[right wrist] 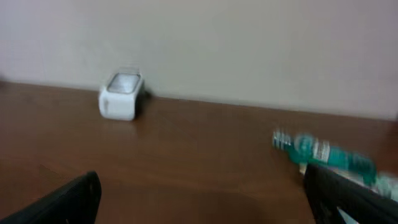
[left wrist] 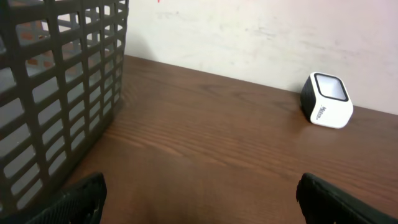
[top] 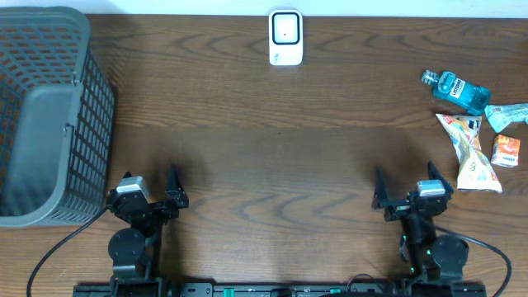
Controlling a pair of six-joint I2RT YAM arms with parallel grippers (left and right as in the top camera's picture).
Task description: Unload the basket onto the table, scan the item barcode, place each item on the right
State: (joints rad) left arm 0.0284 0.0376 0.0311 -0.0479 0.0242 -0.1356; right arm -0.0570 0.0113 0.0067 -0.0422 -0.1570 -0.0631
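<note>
Overhead, no label reads clearly. The blue mouthwash bottle [top: 456,89], snack packet [top: 472,153], small orange packet [top: 506,151] and teal wrapper [top: 507,114] lie clustered at the right edge of the table [top: 272,148], their print too small to read. The white scanner [top: 285,37] sits at the far edge by a pale wall [left wrist: 249,37]; the writing on its side is illegible. A grey basket [top: 49,115] fills the far left of the dark wood. The left gripper [top: 149,177] and right gripper [top: 404,177] hang near the front edge, jaws wide apart, holding nothing, with open wood between them.
</note>
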